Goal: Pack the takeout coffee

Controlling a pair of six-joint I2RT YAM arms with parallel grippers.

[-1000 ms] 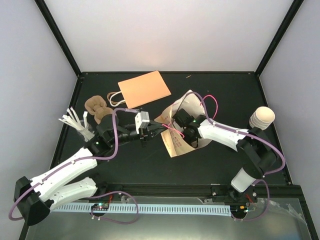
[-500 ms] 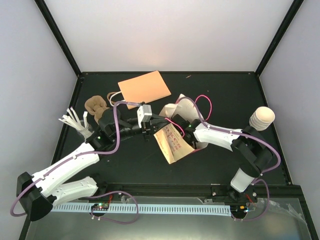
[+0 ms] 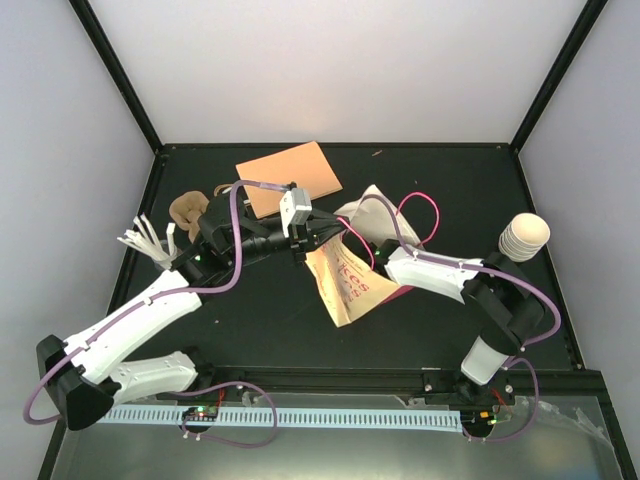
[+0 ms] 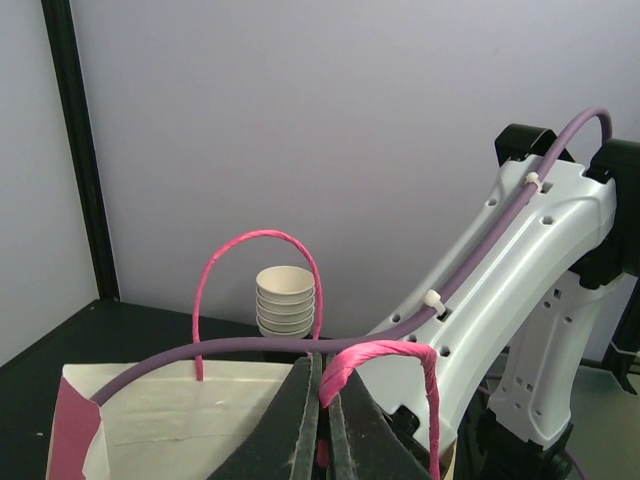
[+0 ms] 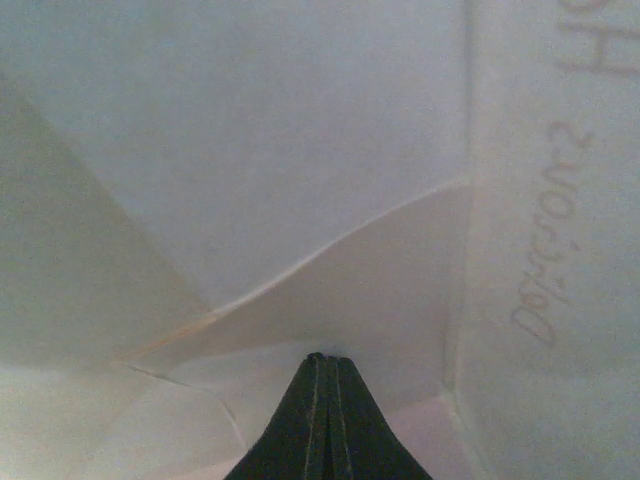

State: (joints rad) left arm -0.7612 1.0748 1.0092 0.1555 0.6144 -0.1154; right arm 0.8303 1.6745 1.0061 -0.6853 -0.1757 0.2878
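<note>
A stack of cream-white paper cups stands at the right side of the table, also seen far off in the left wrist view (image 4: 286,300). Neither gripper is near it. A cream paper bag (image 3: 352,285) with pink handles lies tilted at the table's middle. My left gripper (image 4: 322,362) is shut on one pink handle (image 4: 385,354) and holds it up at the bag's mouth (image 3: 318,238). My right gripper (image 5: 327,358) is shut, reaches inside the bag and its tips touch the inner paper wall; the bag hides it from above.
A flat orange bag (image 3: 288,177) lies at the back. A brown pulp carrier (image 3: 190,212) and a bundle of white sticks (image 3: 148,243) sit at the left. Black frame posts (image 3: 120,80) border the table.
The left gripper has carried the pink handle towards the back and right. The bag has risen and opened wider around the right gripper, which stays inside it.
</note>
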